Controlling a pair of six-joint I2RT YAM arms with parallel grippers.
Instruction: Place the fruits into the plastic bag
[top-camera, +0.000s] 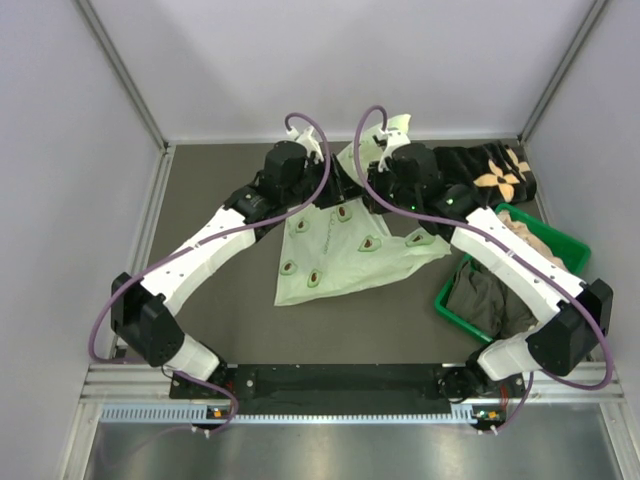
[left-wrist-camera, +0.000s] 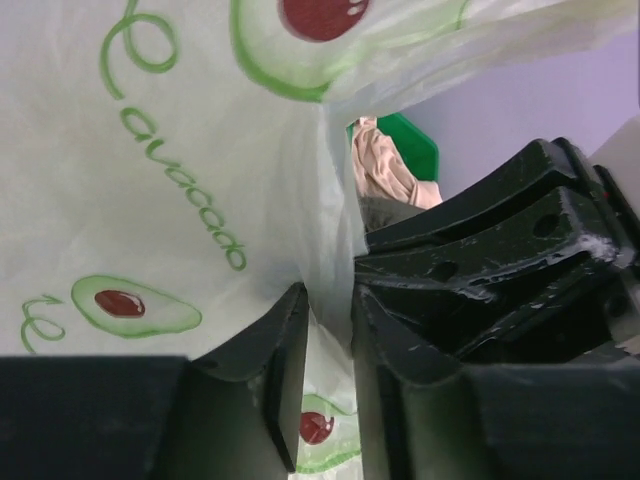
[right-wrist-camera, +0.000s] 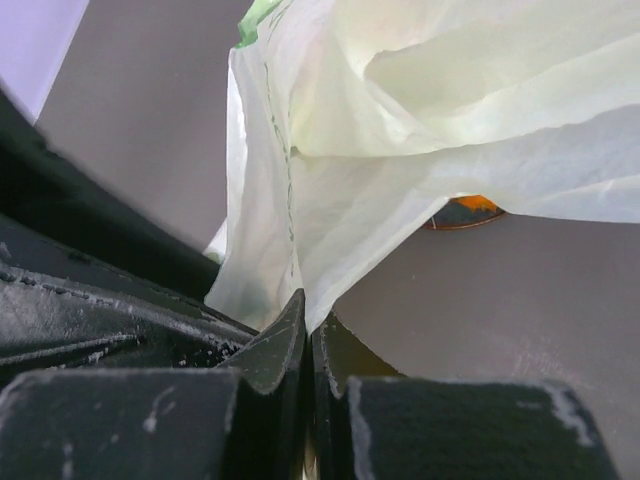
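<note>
The pale green plastic bag (top-camera: 345, 250) with avocado prints hangs over mid-table, its far end lifted between both arms. My left gripper (top-camera: 335, 187) is closing on a fold of the bag's film (left-wrist-camera: 200, 180), which runs down between its fingertips (left-wrist-camera: 295, 310). My right gripper (top-camera: 372, 190) is shut tight on another edge of the bag (right-wrist-camera: 330, 200). In the right wrist view a bit of orange fruit (right-wrist-camera: 477, 203) on a grey plate (right-wrist-camera: 455, 216) peeks from under the lifted film. No other fruit shows.
Dark clothes with a pale flower print (top-camera: 495, 172) lie at the far right. A green basket (top-camera: 562, 240) holding cloth stands at the right, also in the left wrist view (left-wrist-camera: 415, 150). Grey walls close the table's back and sides.
</note>
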